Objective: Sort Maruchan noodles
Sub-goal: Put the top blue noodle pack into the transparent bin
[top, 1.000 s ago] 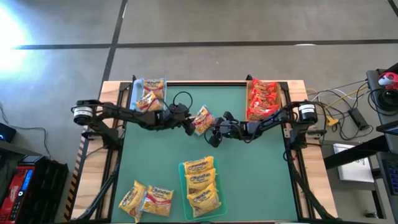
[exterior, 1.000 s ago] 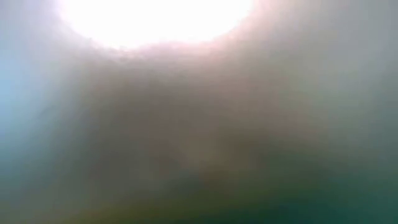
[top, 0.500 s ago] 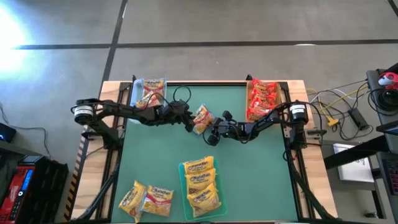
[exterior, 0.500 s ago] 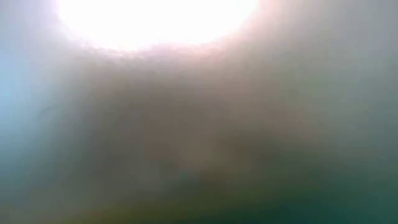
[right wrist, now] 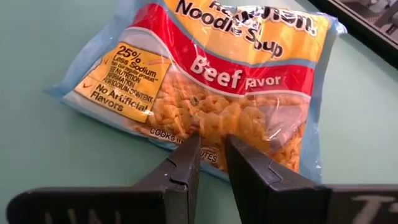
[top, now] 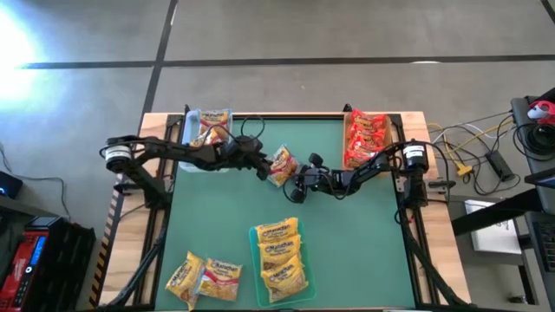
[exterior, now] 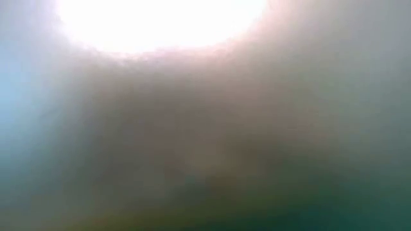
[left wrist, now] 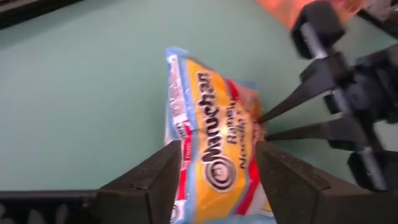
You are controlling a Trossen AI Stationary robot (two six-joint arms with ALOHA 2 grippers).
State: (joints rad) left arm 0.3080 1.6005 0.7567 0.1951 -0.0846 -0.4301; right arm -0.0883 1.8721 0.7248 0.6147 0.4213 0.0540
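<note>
One yellow-and-red Maruchan noodles packet (top: pixel 282 164), beef flavour, hangs between my two grippers over the middle of the green mat (top: pixel 364 225). My right gripper (right wrist: pixel 211 146) comes from the table's right and is shut on the packet's edge. It also shows in the left wrist view as two thin fingers (left wrist: pixel 292 106). My left gripper (left wrist: pixel 217 148) is open on the packet's other side, and one end of the packet (left wrist: pixel 214 162) lies between its fingers. My right gripper pinches the packet's clear-windowed edge (right wrist: pixel 208 124) between its two fingers, reaching from the table's right and slanting down. The packet stands out beyond the fingertips, tilted, above the mat. My left gripper has a finger on either side of the packet's opposite end; whether they touch it I cannot tell.
A clear tray (top: pixel 206 132) with yellow packets stands at the far left. A tray (top: pixel 367 139) of red packets is at the far right. A green tray (top: pixel 279 258) of yellow packets is near the front middle, and two loose packets (top: pixel 204 277) lie at the near left. The low view is a blur.
My left arm has hardly moved, and the packet is about where it was. My right gripper has sunk slightly and rolled, staying on the packet's edge.
</note>
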